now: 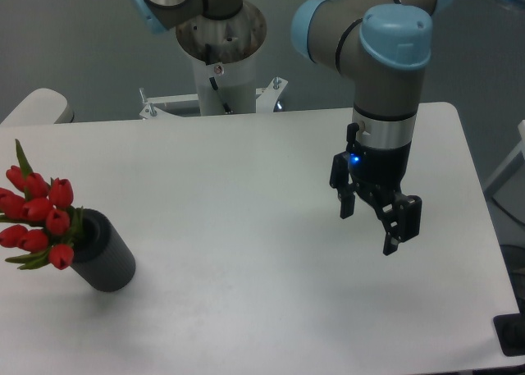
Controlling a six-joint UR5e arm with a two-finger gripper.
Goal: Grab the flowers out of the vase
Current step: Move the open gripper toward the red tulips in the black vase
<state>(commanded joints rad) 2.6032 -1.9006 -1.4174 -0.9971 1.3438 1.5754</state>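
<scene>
The flowers (37, 215), a bunch of red tulip buds with green leaves, stick out of the mouth of the vase (105, 256) at the table's front left. The vase is a dark grey cylinder that leans, its mouth pointing up and to the left. My gripper (369, 230) hangs above the table's right half, far to the right of the vase. Its two black fingers are spread apart and nothing is between them.
The white table (246, 178) has its right edge close beyond the gripper and its front edge below the vase. The arm's base column (220, 59) stands behind the table's far edge. A dark object (510, 336) sits at the front right corner.
</scene>
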